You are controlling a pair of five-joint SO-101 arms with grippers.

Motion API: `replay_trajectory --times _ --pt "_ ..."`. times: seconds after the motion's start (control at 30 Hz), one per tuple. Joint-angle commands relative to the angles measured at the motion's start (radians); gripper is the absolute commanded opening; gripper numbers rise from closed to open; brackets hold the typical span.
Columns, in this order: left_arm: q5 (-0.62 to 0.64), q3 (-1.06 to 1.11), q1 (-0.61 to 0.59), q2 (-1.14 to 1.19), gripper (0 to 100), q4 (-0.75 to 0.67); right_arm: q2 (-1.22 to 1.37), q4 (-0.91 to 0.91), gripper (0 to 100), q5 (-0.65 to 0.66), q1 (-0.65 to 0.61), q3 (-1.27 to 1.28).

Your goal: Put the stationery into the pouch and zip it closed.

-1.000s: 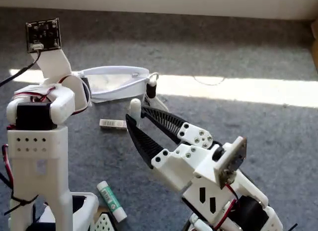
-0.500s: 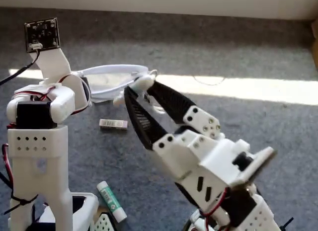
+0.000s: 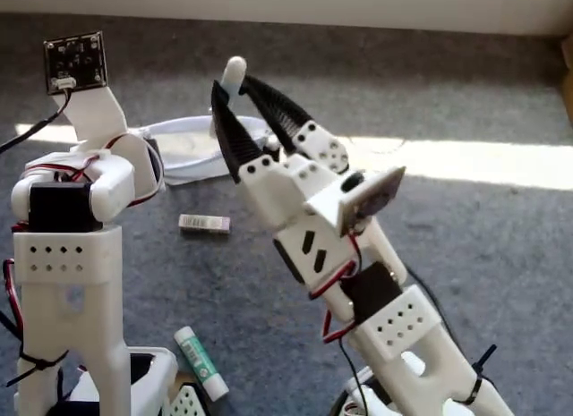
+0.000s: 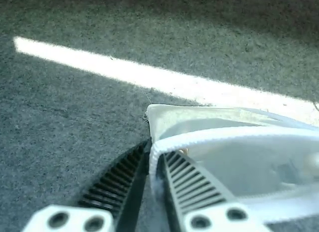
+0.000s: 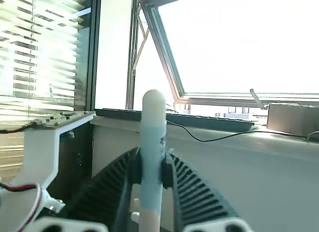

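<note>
Holding a white pen [image 5: 152,122] upright in the right gripper [image 3: 231,85], both fingers clamped on its barrel with the rounded end sticking out past the tips. I'm carrying it raised above the pouch [image 3: 183,128], which I judge is leaving room to tip it down into the mouth. The left gripper [image 4: 155,153] is pinching the pouch's zip rim, fingers closed on the edge, and I'm reading that as propping the opening wide and anchoring the pouch on the grey carpet [image 3: 483,103]. Two pieces are lying outside, waiting: a small labelled eraser [image 3: 204,223] just in front of the pouch, and a green-and-white glue stick [image 3: 200,360] near the left arm's base. The zip is standing open, so closing is looking a long way off
</note>
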Motion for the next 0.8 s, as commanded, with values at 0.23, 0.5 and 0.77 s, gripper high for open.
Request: replay_trajectory --times 0.23,0.5,0.77 --pt "0.009 0.001 -0.025 -0.002 1 0.002 0.105 -0.045 0.4 -0.003 0.044 -0.016" --pt "0.009 0.002 -0.025 -0.002 1 0.003 0.133 -0.039 0.4 -0.003 0.051 -0.016" --pt "0.008 0.024 -0.025 -0.004 1 -0.005 0.124 0.116 0.4 -0.002 0.045 -0.038"
